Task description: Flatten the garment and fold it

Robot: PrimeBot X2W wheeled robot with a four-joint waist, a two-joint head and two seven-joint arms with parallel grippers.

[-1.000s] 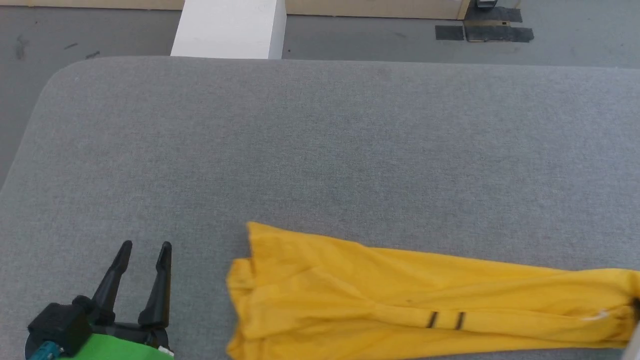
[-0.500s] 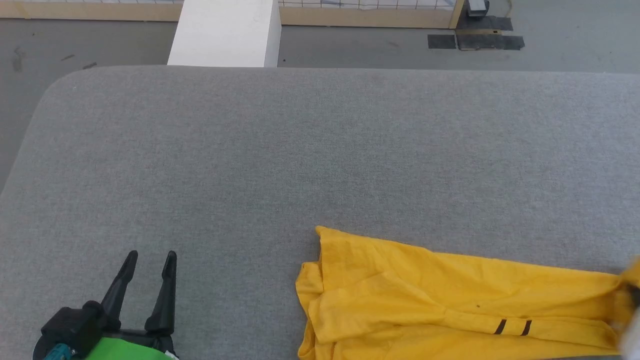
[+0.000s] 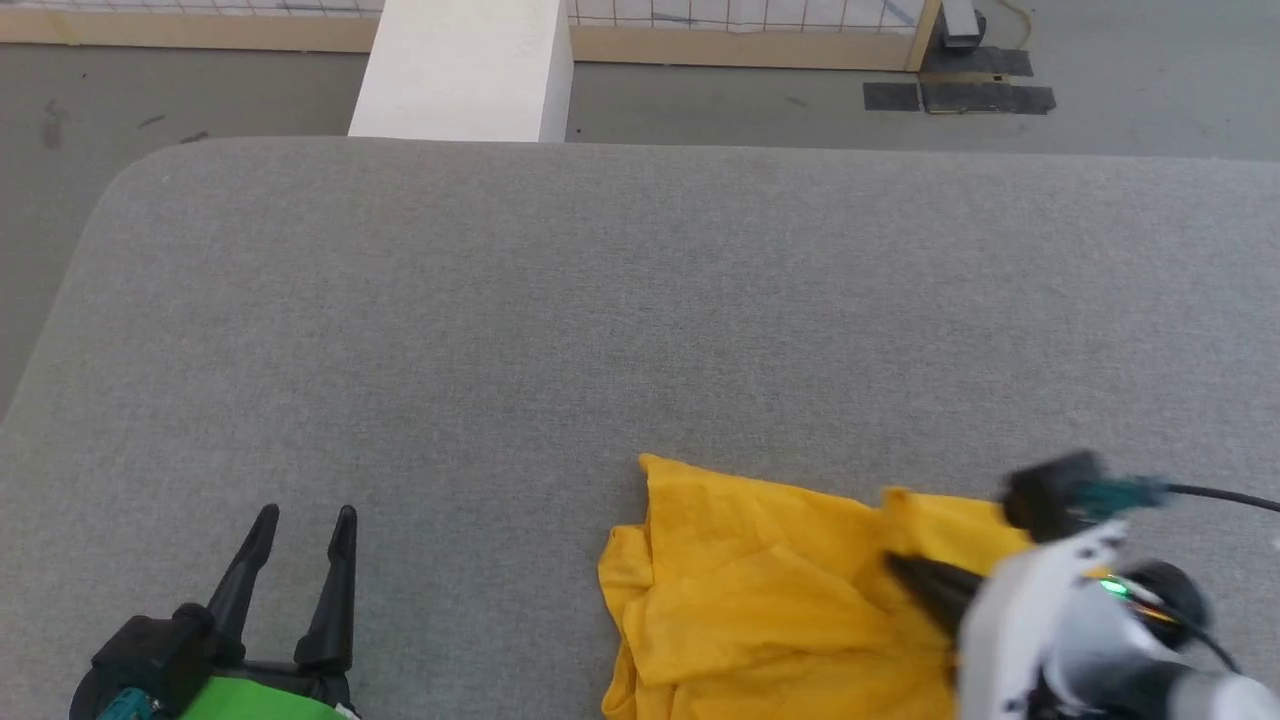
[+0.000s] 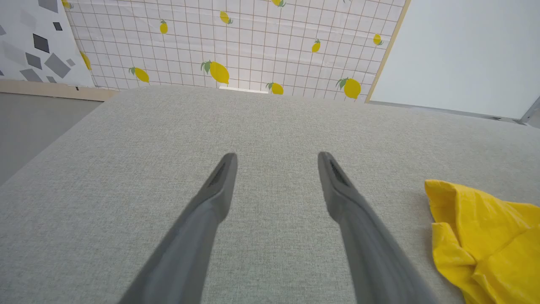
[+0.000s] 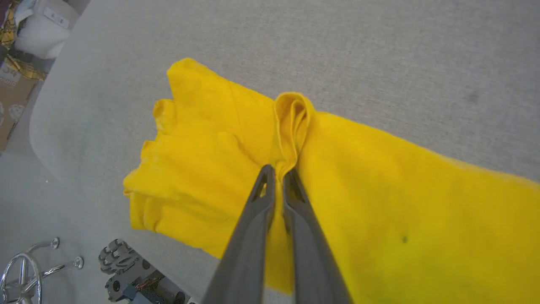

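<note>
Head view looks down on a broad grey fabric-covered surface [image 3: 600,300]. Its far-left corner is rounded and its far edge runs straight across. Grey floor [image 3: 200,90] lies beyond, and a white block [image 3: 460,60] stands just past that far edge. The far half and the whole left side of the surface lie open. The garment [image 3: 760,590] sits at the near edge, right of centre, and its lower part runs out of the bottom of the frame. The left gripper [image 3: 305,515] hovers at the near left, well apart from the cloth, its fingers [image 4: 219,185] spread wide over bare fabric. In the left wrist view, open grey stretches ahead to a lemon-print wall [image 4: 236,42]. The right gripper [image 5: 278,171] comes in from the near right, blurred in the head view. Its fingers [image 5: 253,219] are pressed together on a pinched-up ridge of yellow cloth, which puckers into a small loop just past the tips. The side of the garment that shows is plain bright yellow. It is bunched and doubled over itself in soft folds at its left end and smoother toward the right, with one small dark speck. In the right wrist view it reaches the surface's near edge, with metal hardware [image 5: 126,270] on the floor below.
</note>
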